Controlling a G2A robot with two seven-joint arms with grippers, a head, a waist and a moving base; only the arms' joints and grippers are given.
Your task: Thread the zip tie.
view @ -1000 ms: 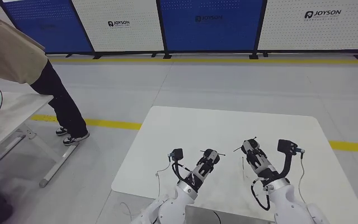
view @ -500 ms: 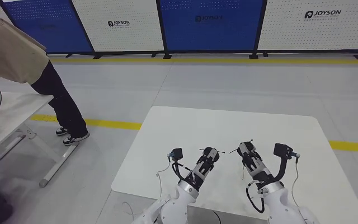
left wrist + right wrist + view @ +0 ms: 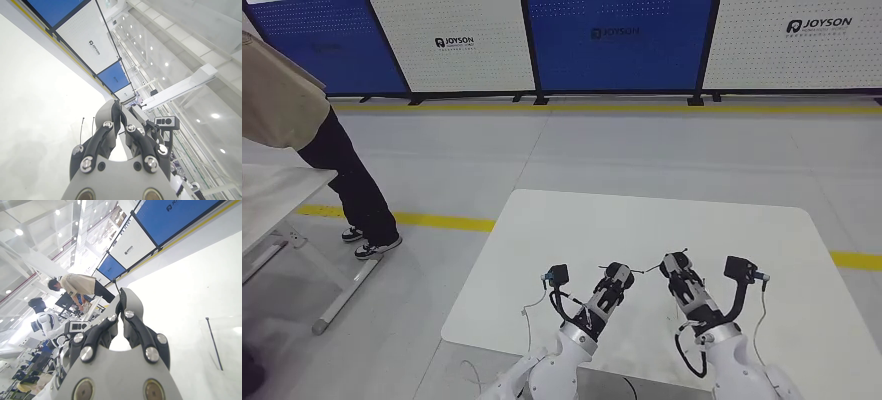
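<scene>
Black plastic zip tie (image 3: 115, 285) juts head-first from the clenched right end effector (image 3: 121, 291), which grips the strap just below the small square head, as seen from the right wrist camera. One spare black zip tie (image 3: 213, 342) lies flat on the white bench (image 3: 189, 281) nearby.

From the left wrist camera, the left end effector (image 3: 118, 103) is likewise clamped tight, with a thin black strip (image 3: 120, 111) caught between its ribbed inner faces. Whether that strip is the same tie's tail cannot be told. Two loose black ties (image 3: 81, 130) lie side by side on the bench beyond it.

From above, both end effectors hang close together over the near half of the bench, tips turned toward each other with a small gap between them. Pick-up looks complete. No loop shows and nothing passes through the head, so alignment, insertion and the pull-through all appear to be left.
</scene>
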